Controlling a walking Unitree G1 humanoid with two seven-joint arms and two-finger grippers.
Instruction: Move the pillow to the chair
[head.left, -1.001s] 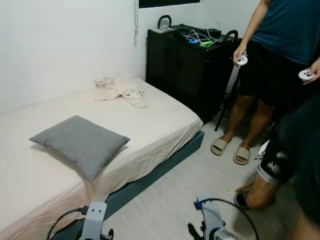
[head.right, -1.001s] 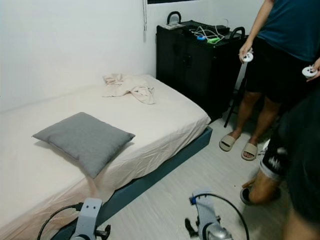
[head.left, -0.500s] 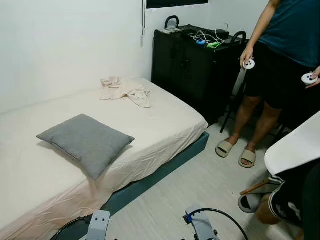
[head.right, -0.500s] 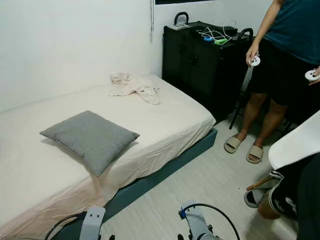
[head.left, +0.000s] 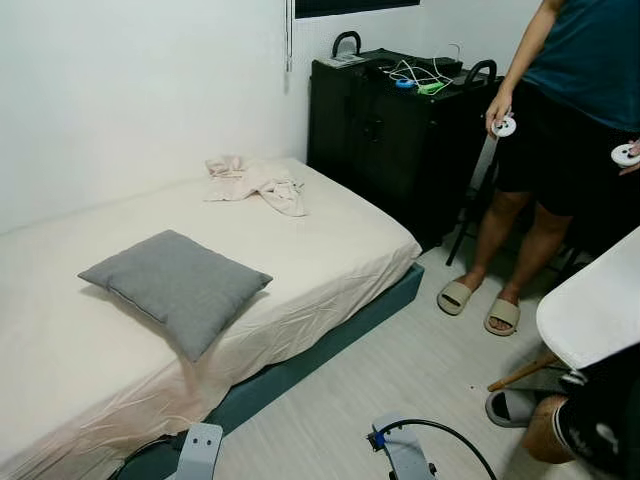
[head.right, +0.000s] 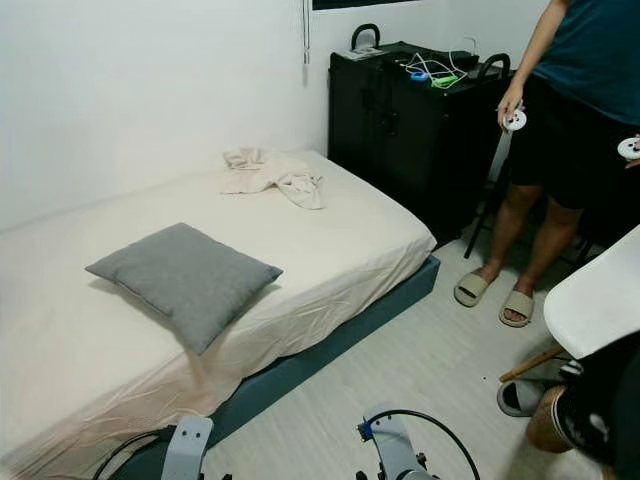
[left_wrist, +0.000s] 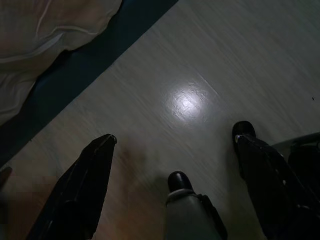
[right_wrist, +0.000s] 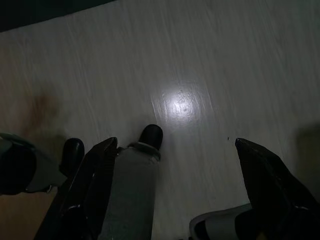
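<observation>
A grey square pillow (head.left: 175, 287) lies flat on the cream bed (head.left: 330, 235), near its front edge at the left. The white seat of a chair (head.left: 597, 305) juts in at the right edge, with a wooden leg (head.left: 520, 372) under it. Both arms hang low over the pale floor. My left gripper (left_wrist: 175, 142) is open above bare floor beside the bed's blue base (left_wrist: 75, 75). My right gripper (right_wrist: 175, 145) is open over the floor too, holding nothing.
A crumpled cream cloth (head.left: 255, 180) lies at the bed's far end. A black cabinet (head.left: 390, 130) with cables on top stands behind it. One person (head.left: 560, 130) in sandals holds two white controllers at right. Another person's leg (head.left: 585, 440) is at lower right.
The camera has swung slightly, so the scene shifted. The person at lower right has drawn back, uncovering the white chair seat. Pillow is unmoved; both arms have shifted slightly.
</observation>
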